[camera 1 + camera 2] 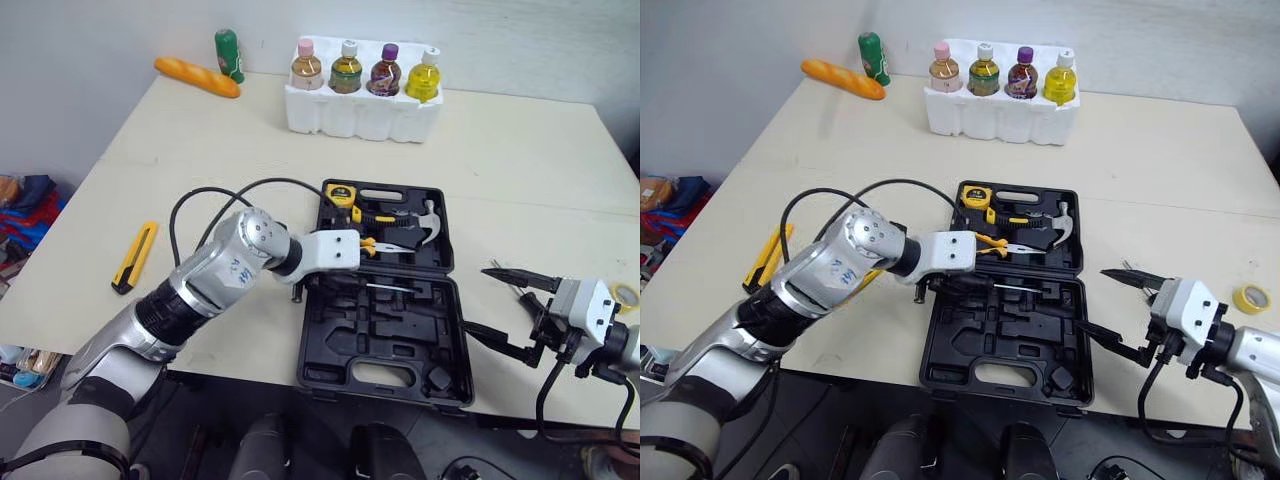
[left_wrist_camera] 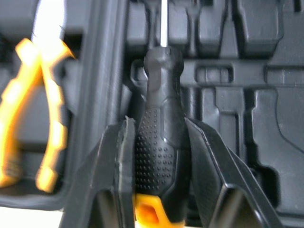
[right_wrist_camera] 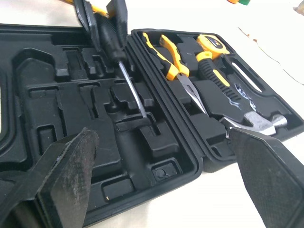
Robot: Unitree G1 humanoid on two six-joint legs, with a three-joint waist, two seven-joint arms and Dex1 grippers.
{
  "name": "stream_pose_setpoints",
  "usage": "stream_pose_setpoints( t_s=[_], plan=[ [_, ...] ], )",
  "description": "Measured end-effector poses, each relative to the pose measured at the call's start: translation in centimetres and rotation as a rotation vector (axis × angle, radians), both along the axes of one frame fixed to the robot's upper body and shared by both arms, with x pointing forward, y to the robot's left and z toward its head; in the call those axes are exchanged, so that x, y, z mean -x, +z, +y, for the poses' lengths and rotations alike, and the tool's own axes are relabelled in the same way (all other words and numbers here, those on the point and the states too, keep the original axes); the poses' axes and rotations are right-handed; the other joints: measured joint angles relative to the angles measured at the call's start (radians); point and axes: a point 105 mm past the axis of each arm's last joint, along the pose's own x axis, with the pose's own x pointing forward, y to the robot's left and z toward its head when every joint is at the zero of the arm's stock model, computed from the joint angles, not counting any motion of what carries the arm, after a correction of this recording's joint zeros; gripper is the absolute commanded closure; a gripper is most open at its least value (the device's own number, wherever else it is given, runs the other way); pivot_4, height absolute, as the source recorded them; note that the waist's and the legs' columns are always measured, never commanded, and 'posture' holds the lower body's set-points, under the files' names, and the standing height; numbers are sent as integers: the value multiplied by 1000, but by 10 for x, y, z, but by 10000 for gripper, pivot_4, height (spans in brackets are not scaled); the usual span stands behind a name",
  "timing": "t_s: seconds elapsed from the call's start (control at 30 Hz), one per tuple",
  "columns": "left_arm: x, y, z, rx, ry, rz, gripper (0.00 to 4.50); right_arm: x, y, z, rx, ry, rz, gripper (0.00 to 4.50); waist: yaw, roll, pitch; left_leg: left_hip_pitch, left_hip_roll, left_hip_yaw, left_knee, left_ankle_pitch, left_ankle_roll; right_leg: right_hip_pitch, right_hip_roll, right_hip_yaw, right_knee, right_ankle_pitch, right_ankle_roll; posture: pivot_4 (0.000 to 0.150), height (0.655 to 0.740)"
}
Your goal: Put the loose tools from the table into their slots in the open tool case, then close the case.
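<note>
The black tool case (image 1: 345, 350) lies open at the table's near middle. Its far half holds a yellow tape measure (image 1: 342, 194), yellow-handled pliers (image 1: 385, 245) and a hammer (image 1: 425, 225). My left gripper (image 1: 305, 285) is shut on the black handle of a screwdriver (image 2: 161, 156) at the case's left edge. The screwdriver's shaft (image 1: 392, 287) lies over the near half's moulded slots. Just right of the case, my right gripper (image 1: 492, 302) hangs open with nothing in it. A yellow utility knife (image 1: 134, 256) lies loose on the table to the left.
A roll of yellow tape (image 1: 1251, 297) sits near the right edge. At the back stand a white foam tray (image 1: 360, 115) with several bottles, a bread loaf (image 1: 196, 76) and a green bottle (image 1: 229, 55). The case reaches almost to the table's front edge.
</note>
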Motion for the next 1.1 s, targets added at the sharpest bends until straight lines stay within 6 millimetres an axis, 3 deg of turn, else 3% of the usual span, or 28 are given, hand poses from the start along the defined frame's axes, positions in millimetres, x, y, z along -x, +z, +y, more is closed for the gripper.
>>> stream_pose_setpoints(
  t_s=[0.2,0.33,1.1],
  plan=[
    [-12,10,-3,-30,23,-81,33850,6,-2,0,8,-5,9,0,0,0,0,0,0,0,1,0,0,1,0,0,0,0,0,1500,7400],
    [-10,9,-12,-20,6,-76,33850,7,-4,-1,9,-9,17,0,0,0,0,0,-1,0,1,0,1,1,0,0,0,0,0,1500,7400],
    [-10,-1,-18,-60,-25,-44,33850,13,-9,-2,-6,-45,-10,0,0,1,0,1,-1,-1,2,0,1,2,-1,-1,1,0,0,1500,7400]
  ],
)
